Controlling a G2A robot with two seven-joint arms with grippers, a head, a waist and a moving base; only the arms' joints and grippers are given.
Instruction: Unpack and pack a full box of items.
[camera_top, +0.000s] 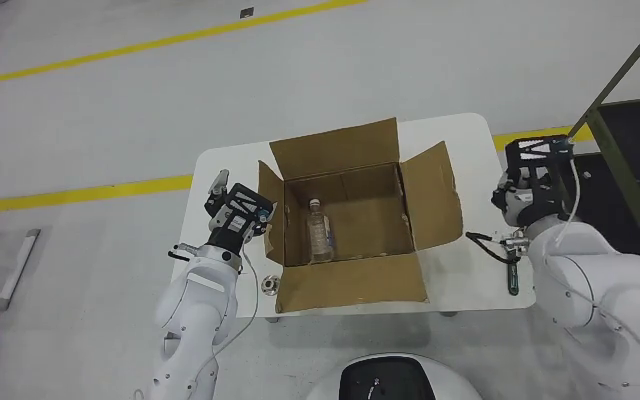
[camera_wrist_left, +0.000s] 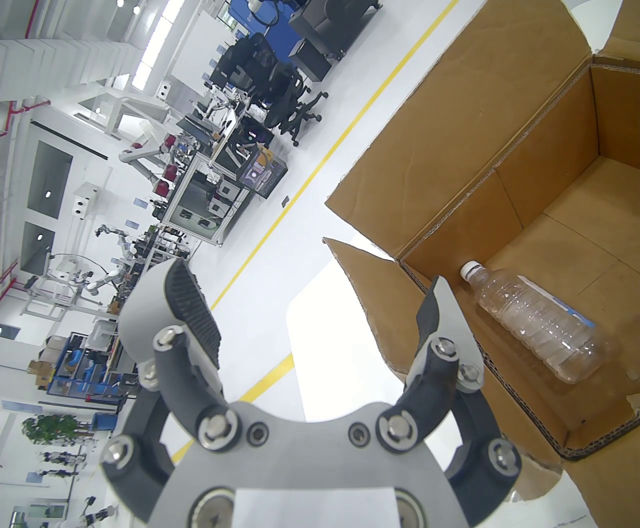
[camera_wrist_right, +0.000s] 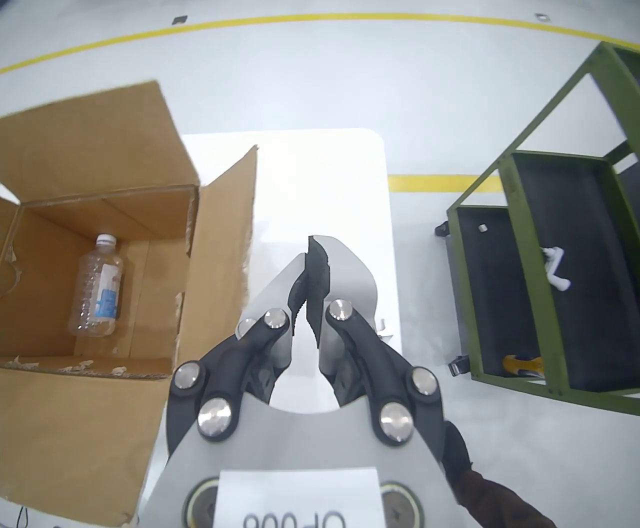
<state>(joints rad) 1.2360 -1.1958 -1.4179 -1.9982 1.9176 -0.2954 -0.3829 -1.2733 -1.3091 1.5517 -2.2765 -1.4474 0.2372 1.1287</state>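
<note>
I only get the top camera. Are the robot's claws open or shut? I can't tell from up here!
Observer: The left gripper is open, fingers wide apart, next to the box.
Operator: And the other claw?
Observer: The right gripper is shut, with nothing between its pads.
Operator: What's inside that green thing at the side?
Observer: The green cart holds a small white part and an orange-yellow thing.
</note>
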